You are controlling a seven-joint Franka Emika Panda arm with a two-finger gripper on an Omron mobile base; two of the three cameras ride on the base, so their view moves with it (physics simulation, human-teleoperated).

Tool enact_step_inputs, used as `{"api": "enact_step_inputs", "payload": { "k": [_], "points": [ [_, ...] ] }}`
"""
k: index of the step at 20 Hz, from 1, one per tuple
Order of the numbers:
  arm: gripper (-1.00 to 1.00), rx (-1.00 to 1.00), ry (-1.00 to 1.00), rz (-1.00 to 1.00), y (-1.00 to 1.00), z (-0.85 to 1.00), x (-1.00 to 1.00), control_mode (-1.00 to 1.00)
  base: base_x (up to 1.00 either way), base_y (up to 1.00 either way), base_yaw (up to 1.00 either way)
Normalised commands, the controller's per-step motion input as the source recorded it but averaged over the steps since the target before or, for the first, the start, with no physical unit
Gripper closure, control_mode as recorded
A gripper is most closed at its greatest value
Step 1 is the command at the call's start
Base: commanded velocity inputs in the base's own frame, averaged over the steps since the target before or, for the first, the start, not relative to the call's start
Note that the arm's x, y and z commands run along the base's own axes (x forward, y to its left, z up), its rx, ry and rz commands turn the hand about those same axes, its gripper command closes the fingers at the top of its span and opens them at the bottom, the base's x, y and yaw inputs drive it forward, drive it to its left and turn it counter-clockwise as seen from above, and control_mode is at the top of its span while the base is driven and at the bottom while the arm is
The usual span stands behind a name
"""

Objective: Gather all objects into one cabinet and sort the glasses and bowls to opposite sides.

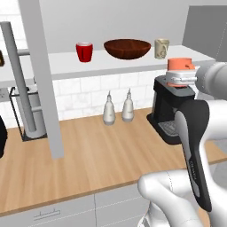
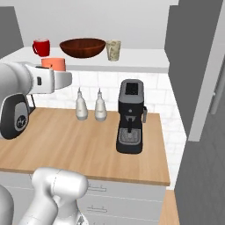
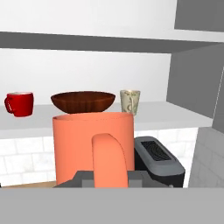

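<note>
My gripper (image 1: 181, 74) is shut on a coral-orange mug (image 1: 180, 64), held upright in the air out in front of the middle of the pale grey cabinet shelf (image 1: 66, 65). In the hand view the mug (image 3: 87, 140) is close up, its handle facing the camera above the gripper (image 3: 109, 180). On the shelf stand a red cup (image 1: 84, 52) at the left, a wide dark brown bowl (image 1: 127, 48) in the middle and a beige mottled mug (image 1: 161, 48) to its right. The right base view shows the held mug (image 2: 53, 64) below the red cup (image 2: 41, 47).
A black coffee machine (image 1: 170, 111) stands on the wooden counter (image 1: 97, 155) further back and to the right of the held mug. Two white pointed bottles (image 1: 109, 111) (image 1: 128, 107) stand by the tiled wall. The open grey cabinet doors (image 1: 42, 75) (image 2: 204, 66) hang at both sides, one with a bar handle (image 1: 15, 75).
</note>
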Motion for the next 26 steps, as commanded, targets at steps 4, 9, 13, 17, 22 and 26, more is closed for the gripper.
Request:
{"api": "enact_step_inputs", "payload": {
  "k": [4,9,13,17,22,26],
  "points": [
    [1.0,0.0,0.0,0.0,0.0,0.0,0.0,1.0,0.19,0.0,0.0],
    [1.0,0.0,0.0,0.01,0.03,0.0,0.0,-1.0,0.11,0.0,0.0],
    [1.0,0.0,0.02,0.2,0.62,0.0,-0.04,-1.0,0.0,0.0,0.0],
    [1.0,0.0,0.09,0.33,0.74,0.0,0.0,-1.0,0.0,0.0,0.0],
    [1.0,0.01,0.08,0.35,0.71,0.0,0.0,-1.0,0.0,0.0,0.0],
    [1.0,0.03,0.01,0.17,0.73,0.0,-0.03,-1.0,0.0,0.0,0.0]
  ]
}}
